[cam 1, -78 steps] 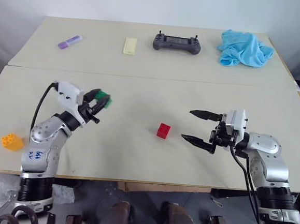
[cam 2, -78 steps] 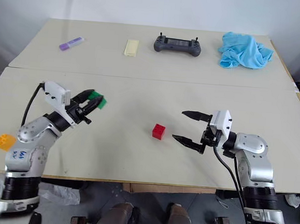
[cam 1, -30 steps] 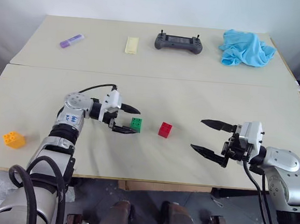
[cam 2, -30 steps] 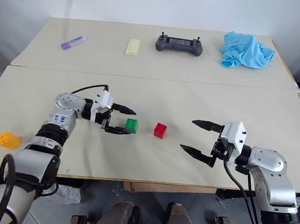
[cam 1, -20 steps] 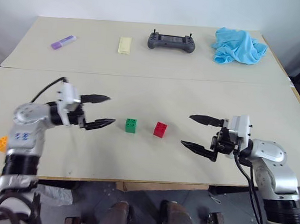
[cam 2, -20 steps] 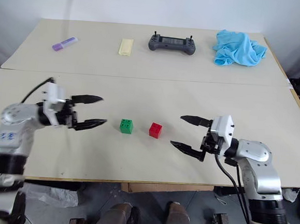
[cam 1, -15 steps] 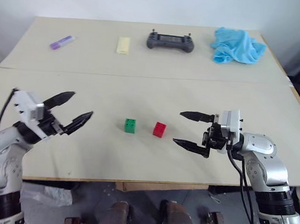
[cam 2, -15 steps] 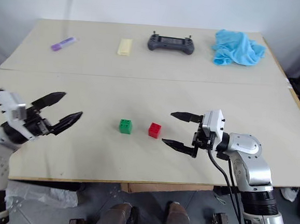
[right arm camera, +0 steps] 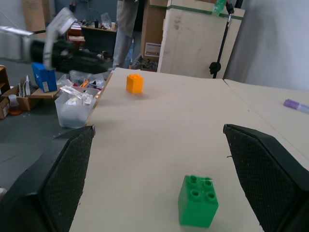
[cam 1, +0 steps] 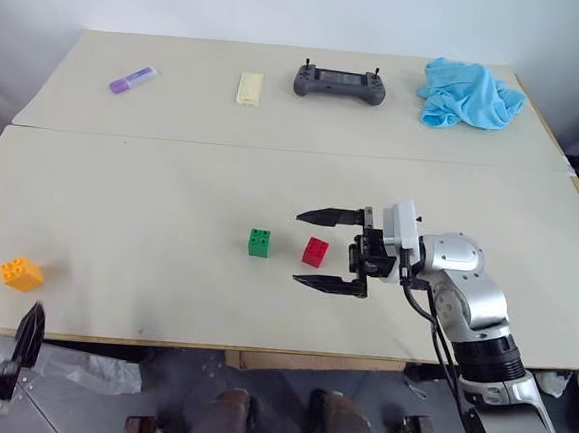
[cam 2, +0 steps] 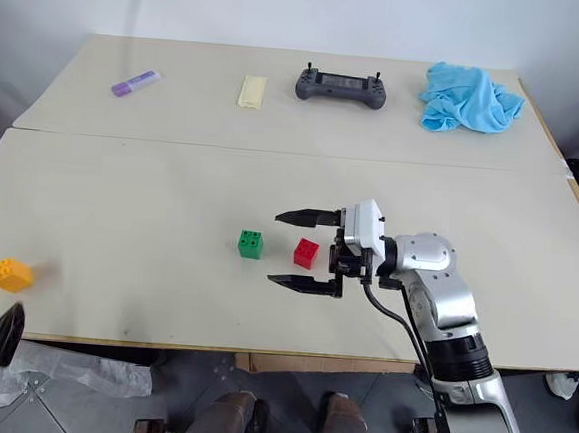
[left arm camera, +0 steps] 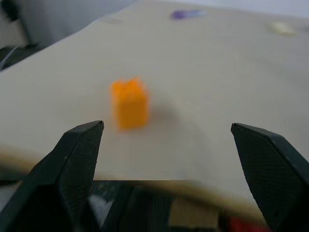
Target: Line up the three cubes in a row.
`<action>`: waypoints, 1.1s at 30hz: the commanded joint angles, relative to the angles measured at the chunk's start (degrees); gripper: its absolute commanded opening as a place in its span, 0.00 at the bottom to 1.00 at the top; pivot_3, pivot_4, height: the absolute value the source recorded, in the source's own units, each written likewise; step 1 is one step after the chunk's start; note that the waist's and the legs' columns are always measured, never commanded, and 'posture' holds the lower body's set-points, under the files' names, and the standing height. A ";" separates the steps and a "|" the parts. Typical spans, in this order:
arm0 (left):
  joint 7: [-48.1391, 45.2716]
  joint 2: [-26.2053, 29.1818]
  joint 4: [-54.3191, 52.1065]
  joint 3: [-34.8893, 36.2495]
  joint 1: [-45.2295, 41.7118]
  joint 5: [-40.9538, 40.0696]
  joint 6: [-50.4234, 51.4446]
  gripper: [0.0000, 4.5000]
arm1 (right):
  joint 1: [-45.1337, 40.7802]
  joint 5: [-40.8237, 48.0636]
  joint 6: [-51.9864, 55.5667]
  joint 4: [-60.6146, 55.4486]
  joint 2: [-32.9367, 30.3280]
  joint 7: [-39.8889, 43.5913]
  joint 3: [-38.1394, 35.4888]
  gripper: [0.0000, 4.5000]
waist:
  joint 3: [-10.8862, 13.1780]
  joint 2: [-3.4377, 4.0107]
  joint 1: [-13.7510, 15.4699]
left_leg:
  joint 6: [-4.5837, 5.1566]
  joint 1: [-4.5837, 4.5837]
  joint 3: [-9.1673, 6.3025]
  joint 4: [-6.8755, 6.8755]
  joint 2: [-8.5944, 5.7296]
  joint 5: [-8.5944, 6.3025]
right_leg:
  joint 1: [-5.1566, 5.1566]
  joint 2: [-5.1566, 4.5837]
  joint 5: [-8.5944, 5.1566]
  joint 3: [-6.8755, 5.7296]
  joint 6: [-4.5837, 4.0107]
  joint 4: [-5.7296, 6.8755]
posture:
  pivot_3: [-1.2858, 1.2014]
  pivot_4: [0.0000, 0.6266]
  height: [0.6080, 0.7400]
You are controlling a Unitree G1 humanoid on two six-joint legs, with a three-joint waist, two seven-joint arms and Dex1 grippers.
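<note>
Fingers of the right end effector [cam 1: 325, 248] stand wide apart and hold nothing: two slim black tapered prongs, pointing toward the robot's left, one beyond the red cube [cam 1: 315, 251] and one nearer than it, so the cube sits between them without being touched. In the right wrist view the finger pads [right arm camera: 60, 188] show a fine cross-hatched grip texture. The body behind them is a white block on a smooth silver arm.

Just to the left of the red cube, with a small gap, stands the green cube [cam 1: 259, 242], a glossy plastic brick whose four round studs show clearly on top (the right wrist view looks straight over it). The yellow-orange cube [cam 1: 20, 274] rests well apart from both, near the front left edge of the surface [cam 1: 148, 225], which is pale beige, matte, and made of two slabs meeting at a seam.

The left end effector [left arm camera: 169, 159] hangs just off that left edge, open and empty, its dark textured fingers framing the yellow-orange cube without reaching it.

Along the far slab lie a purple marker-like stick [cam 1: 133, 80], a pale yellow flat bar [cam 1: 249, 87], a dark grey handheld controller [cam 1: 341, 83] and a crumpled light blue cloth [cam 1: 471, 93]. No writing can be read on any of them.
</note>
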 commanded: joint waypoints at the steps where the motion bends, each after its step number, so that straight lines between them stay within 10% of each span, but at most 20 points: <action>1: 2.04 -0.88 4.39 2.69 2.21 0.07 -5.15 1.00 | -0.45 0.13 -1.28 -0.53 0.09 1.13 -0.19 1.00 | -0.01 -0.04 0.13 | 0.02 -0.01 0.00 0.01 0.00 -0.02 | 0.00 0.00 0.00 0.00 0.00 -0.01 | 0.52 0.24 1.00; 33: 31.99 12.28 7.41 -11.55 -23.10 10.93 8.09 0.91 | 2.30 1.52 -2.03 -0.30 2.39 1.31 -0.11 1.00 | -0.06 -0.12 -1.33 | 0.00 -0.02 -0.01 -0.04 -0.04 -0.13 | -0.06 0.06 -0.01 -0.04 -0.01 0.31 | 0.52 0.24 1.00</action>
